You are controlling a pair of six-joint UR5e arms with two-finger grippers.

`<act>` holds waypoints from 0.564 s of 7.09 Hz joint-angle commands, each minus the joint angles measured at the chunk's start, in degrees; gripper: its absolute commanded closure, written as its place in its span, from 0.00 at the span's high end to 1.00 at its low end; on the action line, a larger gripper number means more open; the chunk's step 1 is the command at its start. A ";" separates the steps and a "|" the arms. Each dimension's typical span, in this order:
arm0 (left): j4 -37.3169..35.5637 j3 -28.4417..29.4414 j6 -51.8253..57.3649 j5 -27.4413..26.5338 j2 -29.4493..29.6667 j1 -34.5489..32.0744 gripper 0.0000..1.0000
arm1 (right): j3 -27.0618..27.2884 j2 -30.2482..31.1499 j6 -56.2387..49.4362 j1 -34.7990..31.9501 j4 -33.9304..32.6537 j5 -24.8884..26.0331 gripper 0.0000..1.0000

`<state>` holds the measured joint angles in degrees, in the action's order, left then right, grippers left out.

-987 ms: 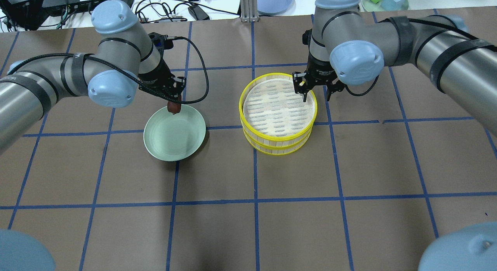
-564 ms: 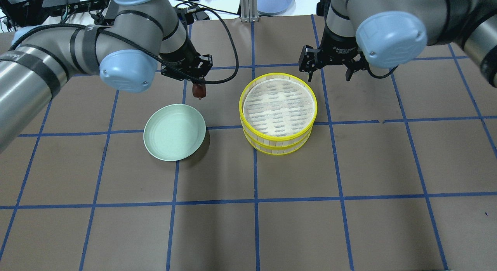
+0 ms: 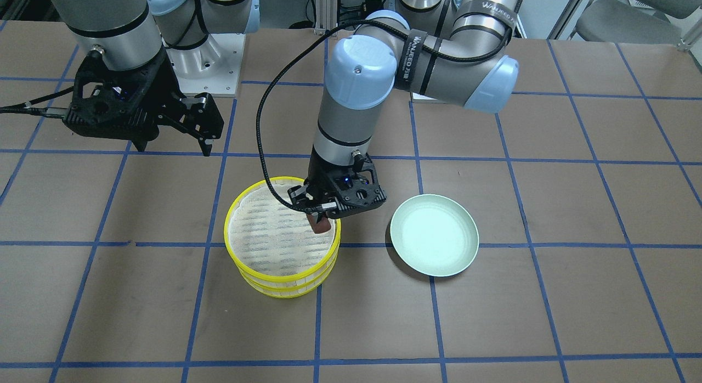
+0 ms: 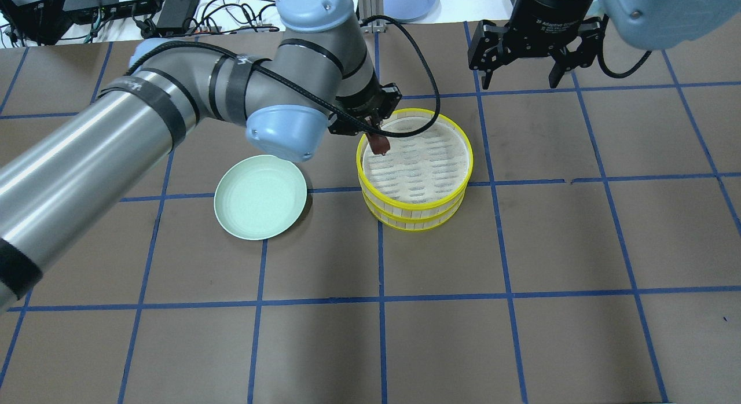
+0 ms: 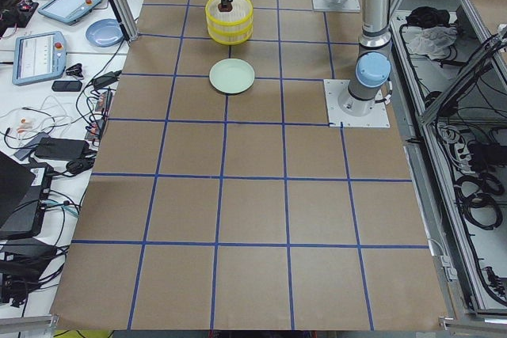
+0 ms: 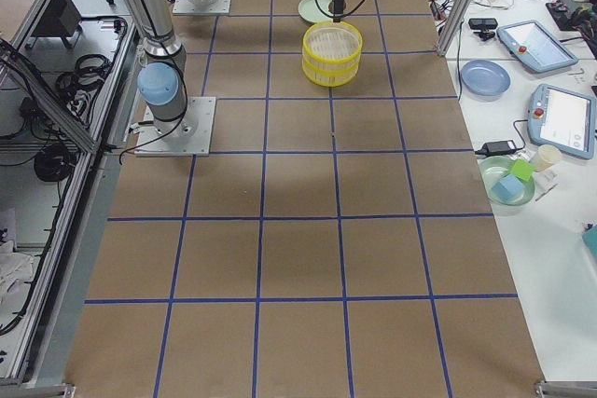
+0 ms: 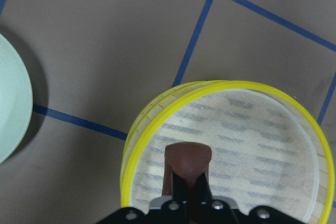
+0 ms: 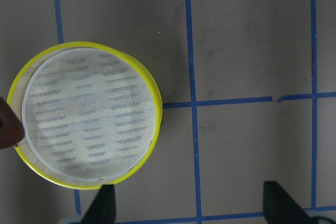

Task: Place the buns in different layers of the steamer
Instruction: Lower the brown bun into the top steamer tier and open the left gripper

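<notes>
The counter point(image 4: 463, 334) has a matt brown paper-like covering, and its blue tape lines point(image 4: 503, 291) show a slight sheen. The steamer point(image 4: 414, 206) has glossy yellow plastic-looking rims, pale slatted sides resembling wood, and a matt white woven mesh floor point(image 4: 422, 161). The plate point(image 4: 260, 197) is pale green, smooth and satin. The dark bun point(image 7: 188, 162) is reddish-brown with a smooth skin of low sheen. The left gripper point(image 3: 320, 221) and right gripper point(image 4: 522, 80) have matt black housings. The left arm point(image 4: 87, 161) is a brushed silver metal tube with smooth pale-blue caps.

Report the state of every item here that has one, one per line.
Steamer: two trays stacked, top mesh bare.
Left gripper: shut on the reddish-brown bun.
Reddish-brown bun: held over the top tray, near its rim.
Right gripper: open, empty, clear of the steamer.
Green plate: empty.
</notes>
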<state>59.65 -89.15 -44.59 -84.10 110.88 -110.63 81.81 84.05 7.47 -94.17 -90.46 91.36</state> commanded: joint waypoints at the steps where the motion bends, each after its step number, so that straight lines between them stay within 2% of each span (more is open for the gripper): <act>1: -1.38 -0.59 -1.56 1.22 2.58 -1.87 0.48 | 0.28 0.23 -0.17 0.04 0.81 0.05 1.00; 3: -4.35 -0.68 3.09 0.70 2.76 -1.78 0.88 | 0.37 0.23 -0.52 0.04 0.81 0.05 1.00; 4: -4.46 -0.68 3.19 0.78 2.85 -1.87 0.98 | 0.37 0.23 -0.52 0.04 0.90 0.05 1.00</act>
<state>55.91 -89.79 -42.29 -83.31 113.58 -112.43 82.15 84.28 6.99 -94.13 -89.63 91.41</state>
